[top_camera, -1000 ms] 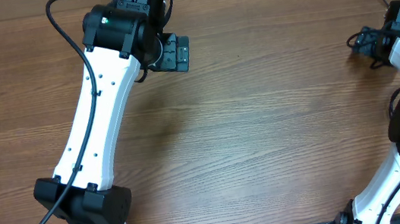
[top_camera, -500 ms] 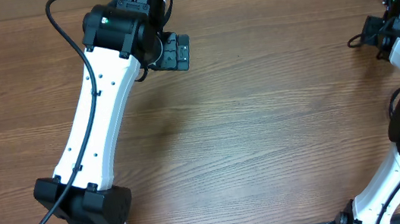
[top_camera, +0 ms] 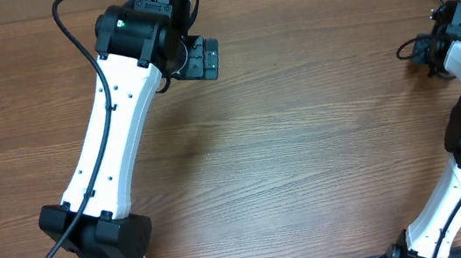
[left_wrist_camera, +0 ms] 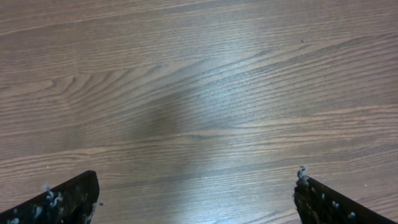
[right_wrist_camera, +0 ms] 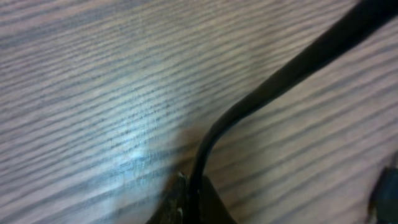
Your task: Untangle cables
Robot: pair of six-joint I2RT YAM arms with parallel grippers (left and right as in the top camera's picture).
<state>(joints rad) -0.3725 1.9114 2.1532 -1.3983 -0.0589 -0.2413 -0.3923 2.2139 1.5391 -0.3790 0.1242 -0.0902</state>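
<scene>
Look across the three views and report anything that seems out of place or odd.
Nothing spilled or broken. Two small oddities: the left gripper hangs open over the table, its fingers flecked with pale specks, and a cable runs right up against a finger of the right gripper.

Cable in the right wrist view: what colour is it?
Black. The cable shows best in the right wrist view.

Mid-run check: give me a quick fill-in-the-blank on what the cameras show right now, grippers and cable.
1. In its wrist view, the left gripper is ___ over bare table.
2. In the right wrist view, a black cable runs from the bottom middle to the upper ___ corner.
3. From overhead, the right gripper sits near the picture's ___ edge.
Missing words: open; right; right.
</scene>
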